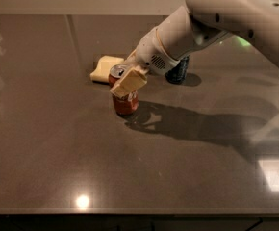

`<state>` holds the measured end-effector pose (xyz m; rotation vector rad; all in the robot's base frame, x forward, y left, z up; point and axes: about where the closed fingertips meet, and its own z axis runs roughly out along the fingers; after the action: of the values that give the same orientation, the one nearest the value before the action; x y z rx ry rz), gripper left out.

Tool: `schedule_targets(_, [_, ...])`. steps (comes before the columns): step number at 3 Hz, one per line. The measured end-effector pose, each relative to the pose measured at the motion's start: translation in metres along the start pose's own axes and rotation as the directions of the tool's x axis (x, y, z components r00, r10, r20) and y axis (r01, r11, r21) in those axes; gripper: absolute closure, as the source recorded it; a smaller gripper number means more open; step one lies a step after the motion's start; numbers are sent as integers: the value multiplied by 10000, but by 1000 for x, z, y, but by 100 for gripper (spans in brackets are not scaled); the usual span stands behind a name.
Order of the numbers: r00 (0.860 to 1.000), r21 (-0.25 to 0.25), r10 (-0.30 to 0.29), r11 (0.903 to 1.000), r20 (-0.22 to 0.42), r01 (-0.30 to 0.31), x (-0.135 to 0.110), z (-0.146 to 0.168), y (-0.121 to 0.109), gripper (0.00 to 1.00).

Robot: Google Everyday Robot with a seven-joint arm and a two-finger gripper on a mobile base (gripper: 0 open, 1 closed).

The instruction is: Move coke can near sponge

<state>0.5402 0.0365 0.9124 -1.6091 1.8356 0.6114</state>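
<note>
Gripper [124,81] is shown left of centre over the table [53,158], closed on the upper part of the coke can [125,105]. One pale tan finger pad [130,83] is laid across the near side of the can just below its silver top. The opposite finger is largely hidden behind the can, so the pinch is read from the pad pressed against the red wall. The coke can is held upright. Its lower red body is exposed beneath the pad, and its base is at or just above the dark tabletop; whether contact is made cannot be told.

The sponge [105,66] is seen lying flat on the table just behind and slightly to the left of the can. It appears as a pale yellow block with rounded edges, and part of its right end is covered by the gripper. Can and sponge are close together, but no touching can be confirmed.

The white arm [202,28] is extended from the upper right corner down to the gripper, and its wrist housing is marked by a small vent grille. A dark blue can [179,75] is partly concealed behind the wrist and stands upright on the table, to the right of the sponge and apart from the coke can.

A broad shadow [192,124] of the arm is cast across the table to the right of the coke can. Bright ceiling reflections are visible on the glossy surface near the front edge.
</note>
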Motion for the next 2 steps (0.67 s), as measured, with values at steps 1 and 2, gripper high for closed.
schedule_targets(1, [9998,348,150,9993,-99,-147,-7,13,-22,100])
schedule_targets(2, [9996,682,256,9974,-140,-246,-12,19,-44,100])
